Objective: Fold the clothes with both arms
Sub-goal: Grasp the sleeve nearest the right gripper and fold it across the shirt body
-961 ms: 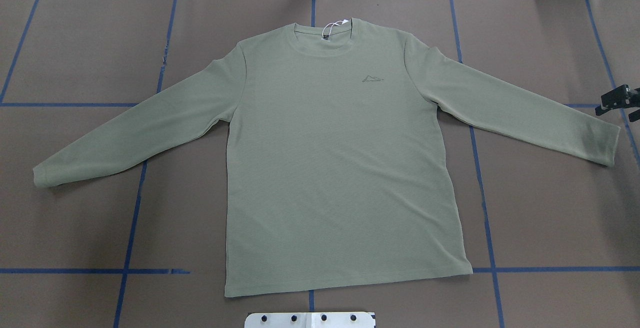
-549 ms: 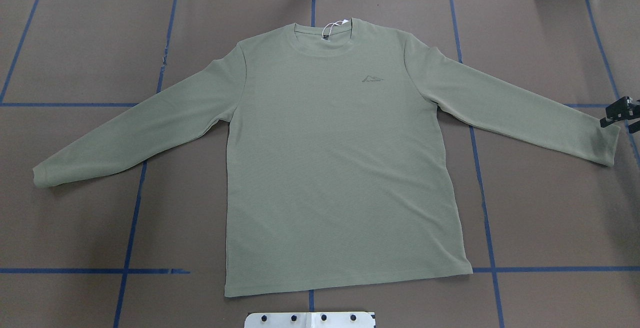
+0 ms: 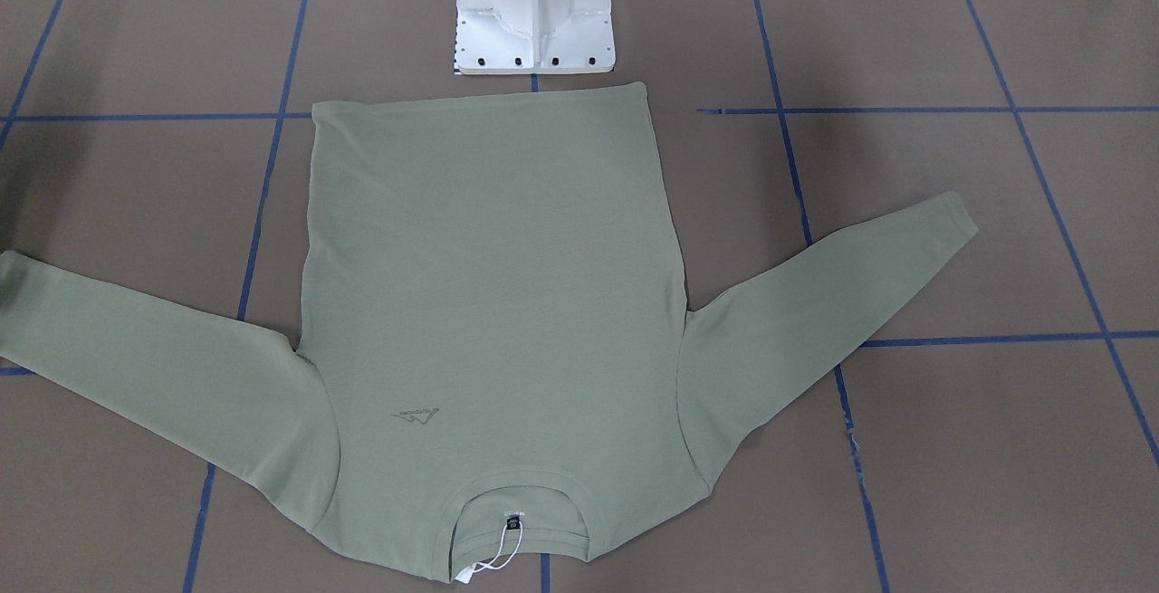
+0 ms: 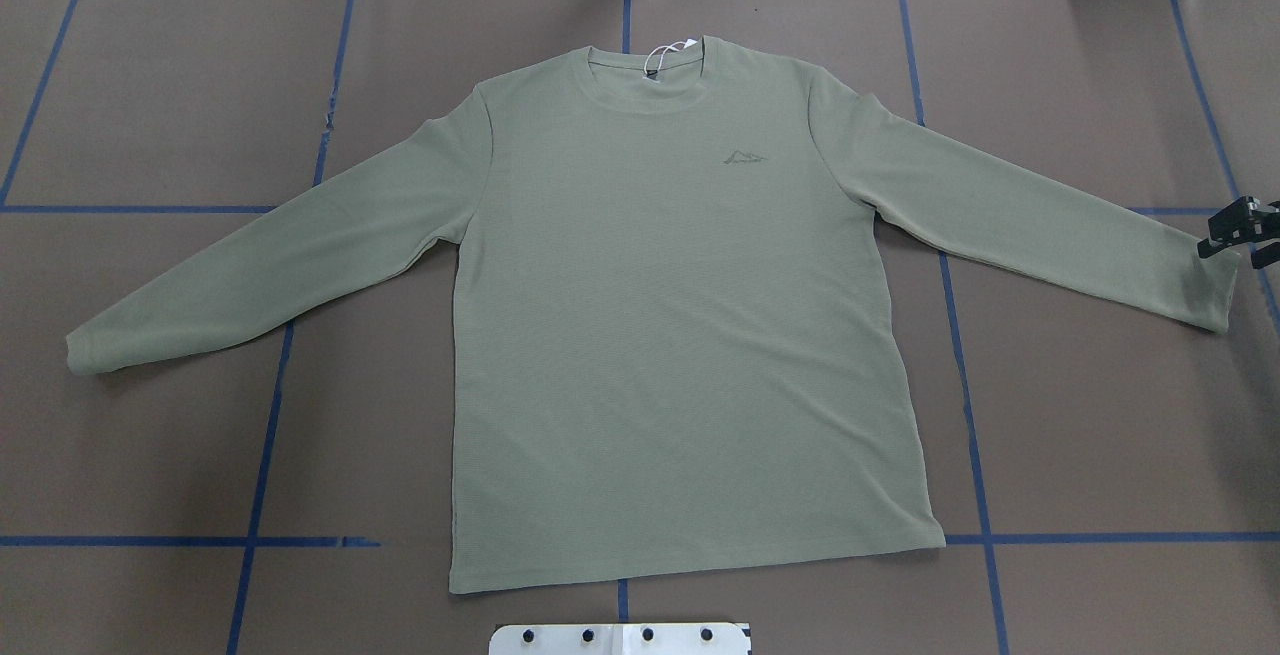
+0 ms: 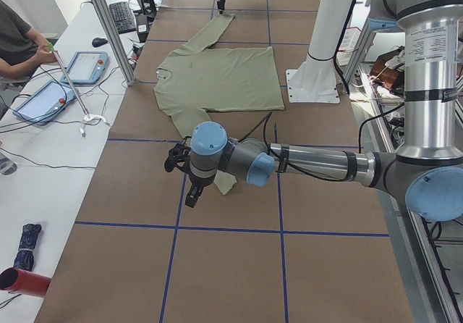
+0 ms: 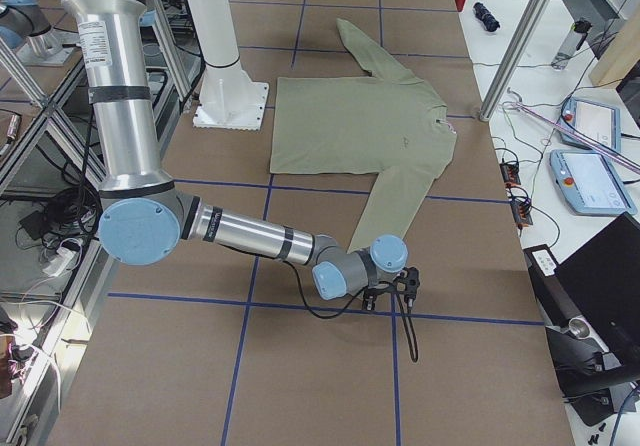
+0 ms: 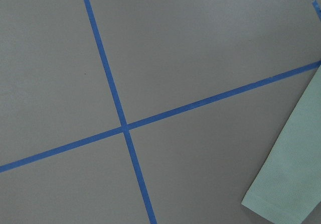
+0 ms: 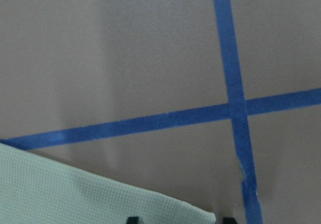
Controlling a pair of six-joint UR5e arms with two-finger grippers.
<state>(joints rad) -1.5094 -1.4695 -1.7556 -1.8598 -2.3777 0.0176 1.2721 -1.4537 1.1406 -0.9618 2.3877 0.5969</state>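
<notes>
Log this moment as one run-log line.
stage: pre-grasp | shirt flat, unfolded | right tool open at one cuff | left tool beside other cuff, state unclear

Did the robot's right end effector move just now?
Yes. In the overhead view the right end effector slid slightly toward the near edge, dropping further below the blue tape line and nearer the shirt cuff.

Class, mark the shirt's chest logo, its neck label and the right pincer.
chest logo [image 4: 745,157], overhead view, centre of the mark.
neck label [image 3: 513,517], front-facing view, the black tag's middle.
right pincer [image 4: 1225,235], overhead view, between its fingertips.
</notes>
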